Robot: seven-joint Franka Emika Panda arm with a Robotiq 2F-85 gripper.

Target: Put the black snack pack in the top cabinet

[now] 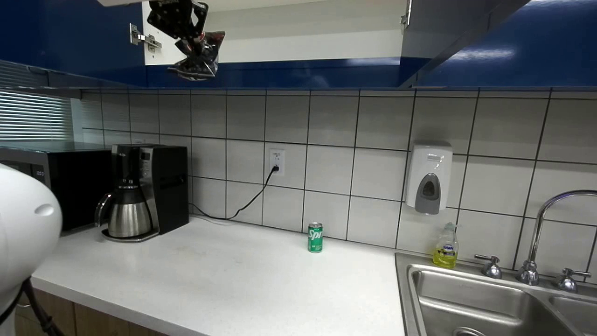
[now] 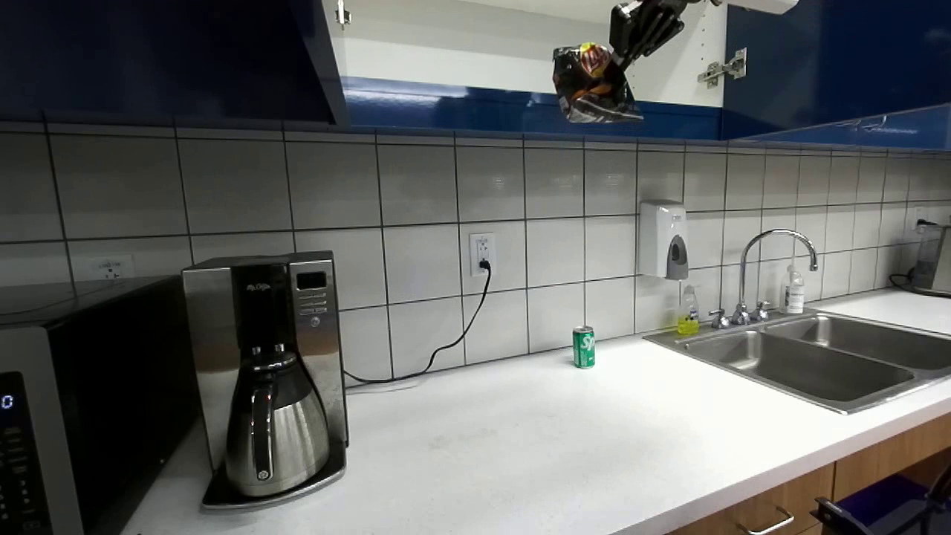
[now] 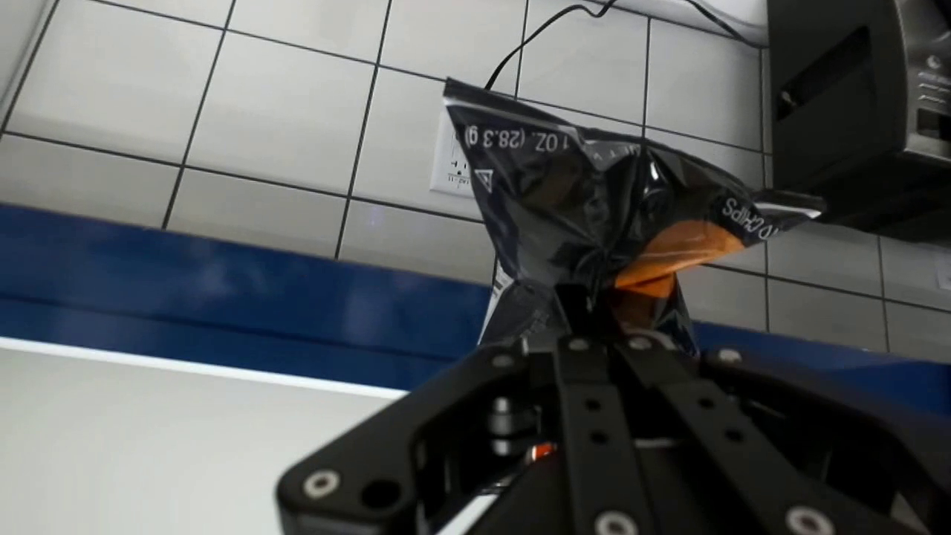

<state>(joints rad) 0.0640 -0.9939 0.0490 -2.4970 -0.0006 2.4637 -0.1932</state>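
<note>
The black snack pack [image 1: 209, 53] is a crinkled black foil packet with orange and red-yellow marks, also in an exterior view [image 2: 591, 85]. In the wrist view, the pack [image 3: 550, 186] is pinched and bunched at its middle. My gripper [image 3: 591, 305] is shut on it; it shows high up in both exterior views [image 1: 197, 43] [image 2: 622, 61]. The top cabinet [image 1: 308, 73] has open dark blue doors and a white interior. In both exterior views the pack hangs in front of the cabinet's blue lower edge [image 2: 461, 104] and overlaps it.
An open cabinet door [image 1: 70, 42] stands by the arm; another door [image 1: 447, 37] is at the other side. Below are a green can [image 1: 315, 237] on the white counter [image 1: 233, 280], a coffee maker [image 2: 267, 371], a microwave [image 2: 82, 386], a soap dispenser [image 1: 429, 177] and a sink [image 2: 802, 364].
</note>
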